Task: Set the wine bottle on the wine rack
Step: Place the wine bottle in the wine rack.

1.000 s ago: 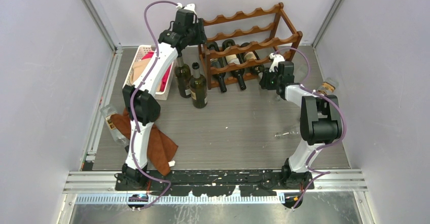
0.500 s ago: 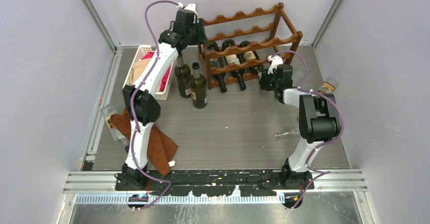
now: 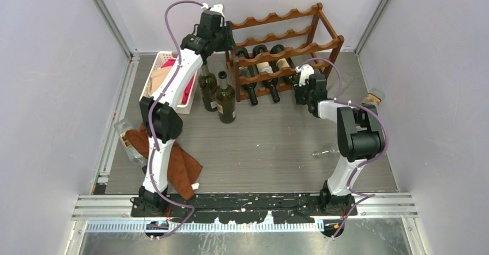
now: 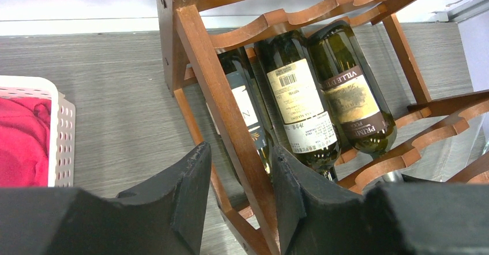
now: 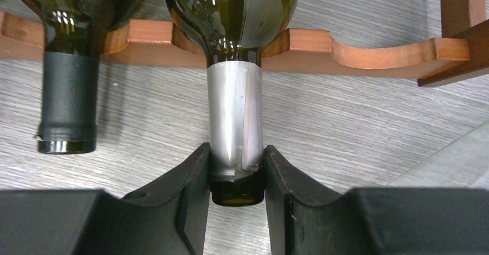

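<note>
Since one second ago our right gripper (image 5: 235,171) has travelled a little to the left, toward the wine rack (image 3: 288,52), while our left arm has hardly changed place. The rack stands just beyond both pairs of fingertips, and its corner post (image 4: 230,122) runs between the fingers of our left gripper (image 4: 241,162). These fingers stand apart, one on each side of the post. A gap shows on one side, so they do not clamp it. We judge they are there to steady the rack against a push.

The wine bottle (image 5: 233,12) lies already in the lowest tier, its shoulder on the scalloped rail (image 5: 369,50) ahead of the right fingers, next to a neighbouring bottle (image 5: 66,93). Its silver-foiled neck (image 5: 235,111) points back toward us. The right fingers are clamped on the end of it, probably because the neck is the part that stays free of the rack. We think only the final seating and the release remain.
</note>
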Controlling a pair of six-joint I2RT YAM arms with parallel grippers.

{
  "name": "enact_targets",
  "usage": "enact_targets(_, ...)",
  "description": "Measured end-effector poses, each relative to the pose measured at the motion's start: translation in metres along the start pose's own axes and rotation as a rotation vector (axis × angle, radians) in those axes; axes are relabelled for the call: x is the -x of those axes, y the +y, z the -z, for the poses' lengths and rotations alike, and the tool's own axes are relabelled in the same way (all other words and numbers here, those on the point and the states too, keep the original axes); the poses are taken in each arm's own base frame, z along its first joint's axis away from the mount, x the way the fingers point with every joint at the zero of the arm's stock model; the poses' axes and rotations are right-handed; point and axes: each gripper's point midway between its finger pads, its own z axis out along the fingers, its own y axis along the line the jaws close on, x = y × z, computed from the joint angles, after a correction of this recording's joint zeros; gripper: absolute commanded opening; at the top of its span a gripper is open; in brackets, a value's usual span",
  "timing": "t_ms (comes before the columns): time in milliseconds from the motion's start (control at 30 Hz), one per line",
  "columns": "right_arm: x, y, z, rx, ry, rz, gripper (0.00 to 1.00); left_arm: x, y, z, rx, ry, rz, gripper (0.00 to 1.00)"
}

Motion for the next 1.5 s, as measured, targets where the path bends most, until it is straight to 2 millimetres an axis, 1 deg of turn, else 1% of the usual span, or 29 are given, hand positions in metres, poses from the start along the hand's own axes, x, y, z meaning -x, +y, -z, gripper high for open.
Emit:
enact_targets(233, -0.007, -0.003, -0.008, -0.012, 0.047, 0.050, 0.01, -0.001, 0.000, -0.003, -0.003, -0.005, 0.001, 0.43)
enact_targets(467, -0.011, -0.004, -0.020, -0.014, 0.100, 0.043, 0.01, -0.001, 0.000, -0.004, -0.004, -0.005, 0.000, 0.43)
enact_targets(633, -0.010, -0.004, -0.027, -0.016, 0.124, 0.025, 0.01, -0.002, 0.000, -0.004, -0.004, -0.005, -0.001, 0.43)
enact_targets(800, -0.010, -0.002, -0.027, -0.017, 0.143, 0.000, 0.01, -0.002, 0.000, -0.004, -0.006, -0.005, -0.003, 0.43)
enact_targets(933, -0.010, 0.001, -0.028, -0.012, 0.149, -0.017, 0.04, -0.002, 0.000, -0.005, -0.007, -0.007, -0.004, 0.43)
enact_targets(1367, -0.006, 0.008, -0.031, 0.008, 0.129, -0.087, 0.06, -0.002, -0.001, -0.005, -0.011, -0.006, -0.008, 0.43)
enact_targets(1500, -0.004, 0.008, -0.033, 0.009, 0.117, -0.100, 0.09, -0.002, -0.001, -0.005, -0.011, -0.005, -0.008, 0.43)
